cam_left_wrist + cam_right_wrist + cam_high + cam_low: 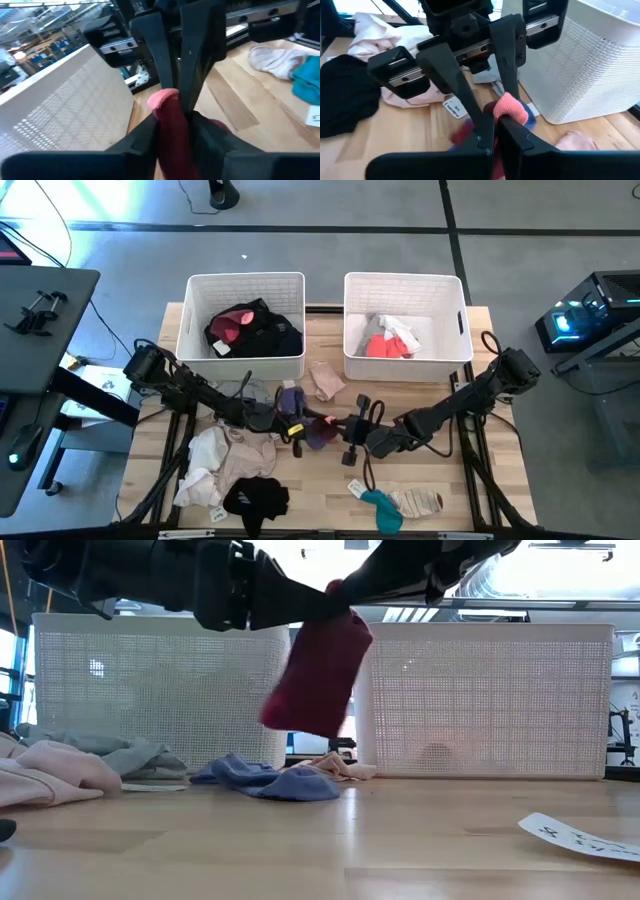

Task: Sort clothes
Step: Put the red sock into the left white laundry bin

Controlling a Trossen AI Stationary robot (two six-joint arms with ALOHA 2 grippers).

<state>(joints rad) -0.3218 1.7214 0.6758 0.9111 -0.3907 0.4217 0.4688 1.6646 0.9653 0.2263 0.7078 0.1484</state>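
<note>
both grippers meet over the middle of the table (460, 490), each pinching the same maroon sock (318, 675). the left gripper (293, 425) has its fingers closing on the sock's top, where a pink cuff (162, 97) pokes out between them. the right gripper (353, 430) clamps the same cuff from the opposite side, its fingers nearly together. the sock hangs off the table between them, in front of the gap between the two white bins.

beneath it a lavender garment (270, 778) lies on the wood, with a cream piece (326, 380) just beyond, near the bins. toward the table's left front corner sits a pile of cream and white clothes (225, 460) and a black garment (257, 500). a teal sock (380, 508) and a grey sock (420, 501) lie at the front edge. the left bin (196, 340) holds dark clothes, the right bin (452, 300) pink and white ones.
</note>
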